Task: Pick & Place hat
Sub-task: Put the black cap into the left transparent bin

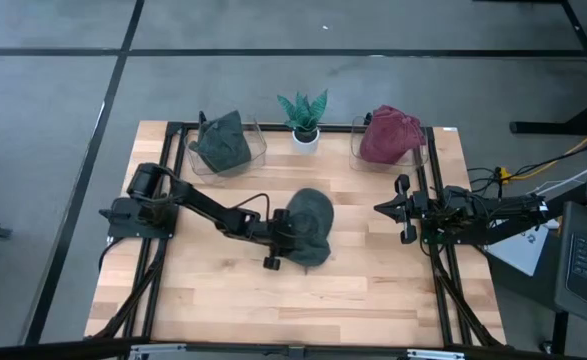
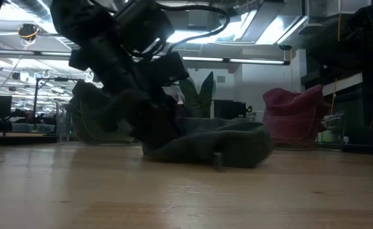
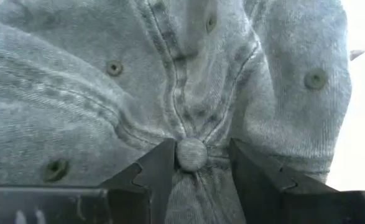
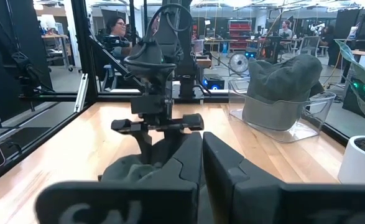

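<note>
Centrally on the wooden counter (image 1: pixel 213 290) lies the soft, floppy grey-green denim cap (image 1: pixel 311 225). Its crown button sits between the left gripper (image 3: pixel 191 180) jaws, seemingly pinching fabric there. The right gripper (image 4: pixel 201 155) waits clenched, empty.

A pale wooden worktop (image 1: pixel 223 285) is sitting inside a black metal frame (image 1: pixel 163 150) on a grey floor (image 1: pixel 53 150) crossed by dark lines; a small potted plant (image 1: pixel 304 118) with green striped leaves is standing in a white pot at the far edge, between two clear plastic bins (image 1: pixel 258 150); a laptop (image 1: pixel 585 262) is lying open beyond the worktop's right side, near a tangle of cables (image 1: pixel 518 178); a seated person (image 4: pixel 115 32) is showing in the workshop behind, where a fan (image 4: pixel 238 62) is standing and strip lights (image 2: pixel 250 60) are glowing overhead.
</note>
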{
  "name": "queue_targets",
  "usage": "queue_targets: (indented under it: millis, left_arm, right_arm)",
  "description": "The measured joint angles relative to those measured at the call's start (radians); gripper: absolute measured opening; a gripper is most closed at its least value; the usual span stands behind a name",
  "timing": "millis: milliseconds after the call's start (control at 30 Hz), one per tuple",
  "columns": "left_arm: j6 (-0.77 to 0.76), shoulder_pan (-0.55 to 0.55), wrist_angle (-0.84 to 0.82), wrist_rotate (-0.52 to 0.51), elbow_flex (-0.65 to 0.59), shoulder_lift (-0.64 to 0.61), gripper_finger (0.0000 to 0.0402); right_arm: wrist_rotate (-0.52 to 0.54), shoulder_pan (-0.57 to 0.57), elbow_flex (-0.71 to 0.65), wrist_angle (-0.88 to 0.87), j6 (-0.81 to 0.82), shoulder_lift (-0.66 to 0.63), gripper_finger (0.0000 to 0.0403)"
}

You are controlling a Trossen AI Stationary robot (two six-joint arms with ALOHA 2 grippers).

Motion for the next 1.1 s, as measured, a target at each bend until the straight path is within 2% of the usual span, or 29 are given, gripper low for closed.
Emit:
queue_targets:
  millis: [133,400,633,900,1000,1100]
  left_arm:
    - [0.000,-0.001,0.039,0.000,0.002,0.022,0.0124]
    - [0.000,-0.022,0.043,-0.033,0.002,0.028,0.0028]
    - [0.045,-0.056,0.011,-0.197,-0.003,-0.024,0.0028]
    - [0.078,-0.084,-0.038,-0.344,-0.002,-0.203,0.0028]
    - [0.129,-0.102,-0.050,-0.459,-0.002,-0.283,0.0028]
    - [0.172,-0.111,-0.073,-0.626,-0.001,-0.346,0.0028]
  right_arm:
    - [0.000,0.000,0.000,0.000,0.000,0.000,0.0016]
    - [0.000,0.000,0.000,0.000,0.000,0.000,0.0016]
    - [0.000,0.000,0.000,0.000,0.000,0.000,0.0016]
    - [0.000,0.000,0.000,0.000,0.000,0.000,0.0016]
    - [0.000,0.000,0.000,0.000,0.000,0.000,0.0016]
    - [0.000,0.000,0.000,0.000,0.000,0.000,0.0016]
